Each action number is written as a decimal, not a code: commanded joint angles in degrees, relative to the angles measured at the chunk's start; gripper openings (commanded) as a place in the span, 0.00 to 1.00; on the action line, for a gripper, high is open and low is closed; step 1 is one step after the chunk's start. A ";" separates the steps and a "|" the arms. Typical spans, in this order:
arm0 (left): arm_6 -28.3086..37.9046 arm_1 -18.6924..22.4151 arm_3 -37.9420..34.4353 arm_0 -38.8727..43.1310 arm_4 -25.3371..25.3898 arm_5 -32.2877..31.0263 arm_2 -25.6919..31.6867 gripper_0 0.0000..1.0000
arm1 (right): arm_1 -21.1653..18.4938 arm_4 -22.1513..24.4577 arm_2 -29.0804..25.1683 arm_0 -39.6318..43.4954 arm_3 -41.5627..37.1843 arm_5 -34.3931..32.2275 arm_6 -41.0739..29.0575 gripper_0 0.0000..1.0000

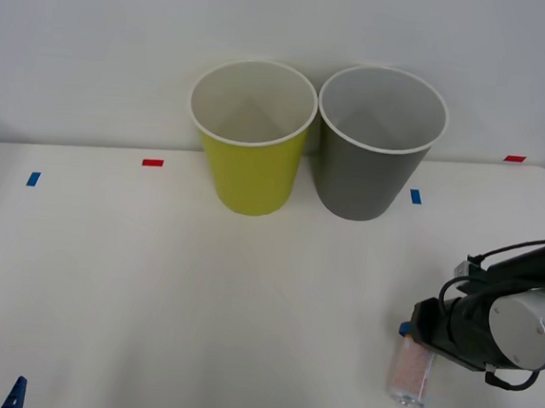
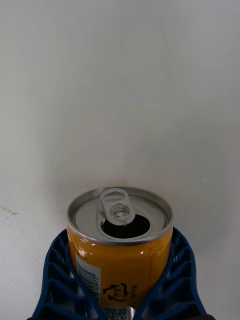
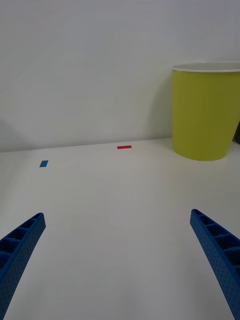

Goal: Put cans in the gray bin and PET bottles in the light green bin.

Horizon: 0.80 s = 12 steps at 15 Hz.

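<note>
Blue ribbed fingers [image 2: 59, 280] of the right tool [image 1: 420, 343] sit on both sides of the can [image 2: 120, 245], closed against its orange band, with the opened silver top and pull tab pointing away from the wrist. In the front view the can [image 1: 409, 373] shows as a small pinkish-white cylinder at the near right of the white surface [image 1: 244, 307], poking out from under the right arm; whether it rests on the surface or is just clear of it I cannot tell. To do this step well, the grip should be kept firm, since the hold looks to be near one end of the can and the rest of its length overhangs; lift straight up first, then carry it forward and inward toward the gray bin [image 1: 378, 146], high enough to clear the white rim, and release only when it is over the pale inside. The left tool [image 3: 120, 250] is spread wide and holds nothing, well above the near left of the surface. Farther back, by the wall, stand the two bins side by side, the light green bin [image 1: 251, 154] left of the gray one, both well apart from the can. Blue and red tape marks [image 1: 152, 162] lie on the surface near them.
</note>
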 commanded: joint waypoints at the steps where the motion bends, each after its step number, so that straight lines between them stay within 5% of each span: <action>1: 0.00 0.00 0.00 0.00 0.00 0.00 0.00 1.00 | 0.04 0.34 -0.08 0.53 -1.33 -1.09 2.70 0.00; 8: 0.00 0.00 0.00 0.00 0.00 0.00 0.00 1.00 | 5.49 3.15 -4.92 8.44 -11.34 -8.39 26.78 0.00; 12: 0.00 0.00 0.00 0.00 0.00 0.00 0.00 1.00 | 11.90 5.26 -9.05 12.48 -16.53 -10.50 43.39 0.00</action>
